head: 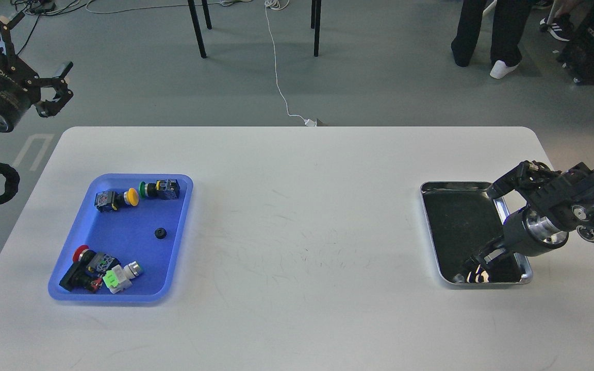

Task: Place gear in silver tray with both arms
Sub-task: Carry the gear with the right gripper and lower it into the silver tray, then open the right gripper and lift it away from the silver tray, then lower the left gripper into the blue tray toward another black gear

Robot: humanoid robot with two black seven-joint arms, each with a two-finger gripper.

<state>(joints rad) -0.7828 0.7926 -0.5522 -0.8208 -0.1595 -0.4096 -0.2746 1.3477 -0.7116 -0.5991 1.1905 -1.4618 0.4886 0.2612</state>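
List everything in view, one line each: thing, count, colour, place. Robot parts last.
table: 1, white, fills centre
blue tray: 1, blue plastic, table left
push-button switches: about five, yellow, green, red and pale caps, inside blue tray
gear: 1, small, black, blue tray's middle
silver tray: 1, shiny metal, table right
cable: 1, white, floor behind table
person's legs: 1 pair, dark trousers, top right
left gripper: black, open, raised off table's left
right gripper: black, over silver tray's near end

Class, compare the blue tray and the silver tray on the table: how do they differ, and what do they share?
The blue tray is matte plastic; the silver tray is shiny metal with a dark reflective floor. The blue tray looks larger and lies on the left, the silver tray on the right. The blue tray holds push-button switches and a small black part; the silver tray looks empty. Both are rectangular with rounded corners.
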